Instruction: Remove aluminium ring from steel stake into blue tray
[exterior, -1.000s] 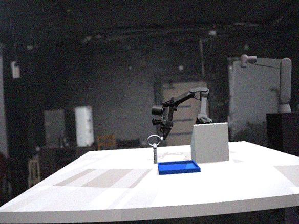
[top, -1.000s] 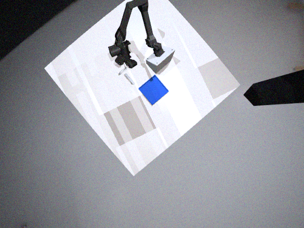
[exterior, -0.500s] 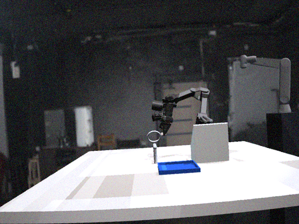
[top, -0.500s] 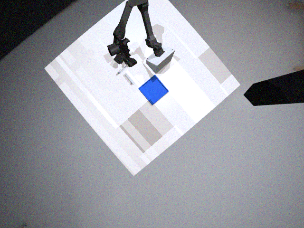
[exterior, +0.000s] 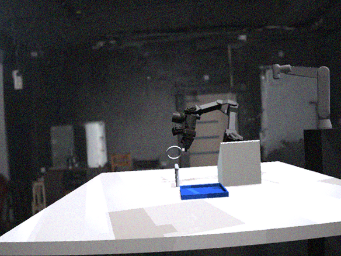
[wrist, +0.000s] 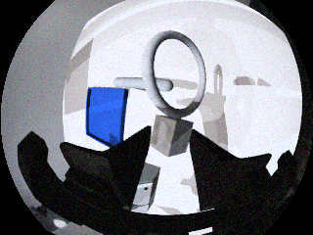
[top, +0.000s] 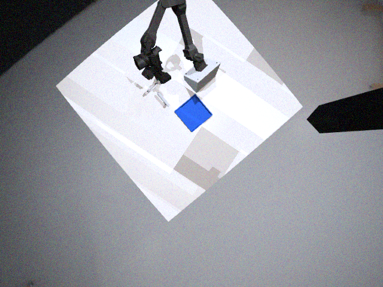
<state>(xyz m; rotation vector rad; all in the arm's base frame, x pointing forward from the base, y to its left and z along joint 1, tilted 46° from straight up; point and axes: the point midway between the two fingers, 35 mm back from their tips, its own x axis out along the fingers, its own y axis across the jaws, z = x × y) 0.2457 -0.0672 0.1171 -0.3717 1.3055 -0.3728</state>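
The aluminium ring [top: 148,90] [exterior: 167,152] [wrist: 149,66] is in the air, standing on edge, with its square tab [wrist: 170,139] between the fingers. My gripper [top: 160,82] [exterior: 184,149] [wrist: 170,131] points down and is shut on the tab. The steel stake [top: 163,99] [exterior: 177,176] [wrist: 129,82] stands below. In the exterior view the ring hangs above the stake's top with a gap; in the wrist view its rim passes in front of the stake. The blue tray [top: 192,115] [exterior: 204,192] [wrist: 105,115] is empty, beside the stake. The cross-bar is hard to make out.
A grey box [top: 199,75] [exterior: 240,164] [wrist: 143,192] stands near the arm's base, close behind the tray, taller than the stake. The white table [top: 130,114] [exterior: 141,197] carries shadows and light patches. A grey arm-like object [exterior: 323,95] stands beyond the table.
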